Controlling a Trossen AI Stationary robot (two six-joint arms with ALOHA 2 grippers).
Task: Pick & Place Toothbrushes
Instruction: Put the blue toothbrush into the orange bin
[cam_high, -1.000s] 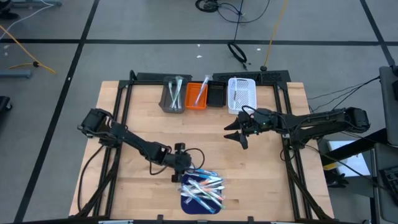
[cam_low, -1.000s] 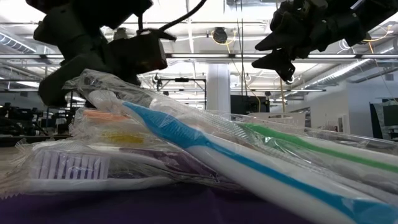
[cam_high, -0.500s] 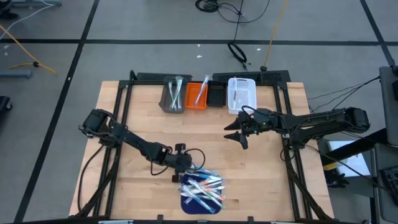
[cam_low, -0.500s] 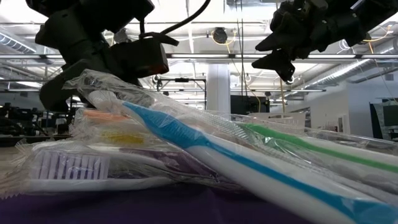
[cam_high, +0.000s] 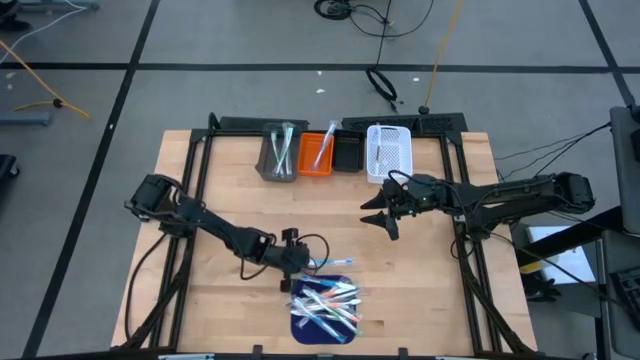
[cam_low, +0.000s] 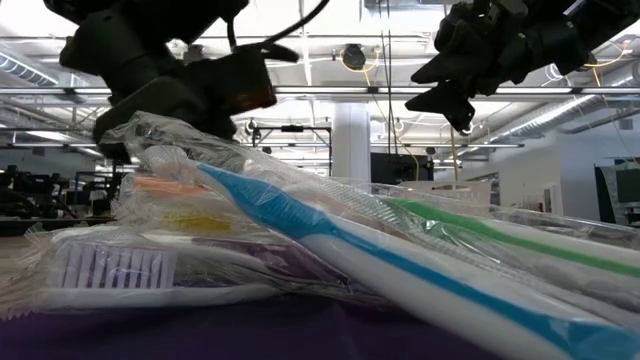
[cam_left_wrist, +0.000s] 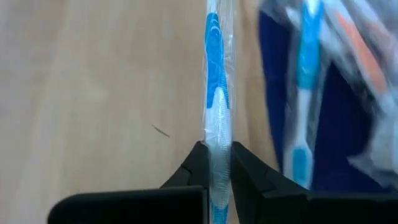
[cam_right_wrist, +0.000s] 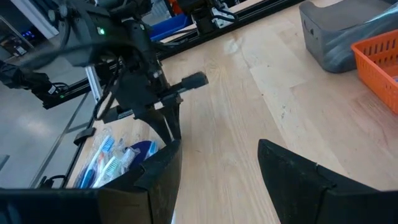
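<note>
the left gripper (cam_left_wrist: 219, 163) is clenched on a wrapped blue brush (cam_left_wrist: 215, 93), at the near end of the table just beside the pile (cam_high: 325, 305) on the mat (cam_high: 300, 324). the slick wrapper could slip as it lifts. only the wrist view shows that pinch. the right gripper (cam_high: 382, 213) hangs mid-table, fingers spread, holding nothing.

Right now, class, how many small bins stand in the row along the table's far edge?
4: the grey plastic bin at the left end, then the orange mesh bin, the black bin, and the white mesh bin at the right end.
</note>
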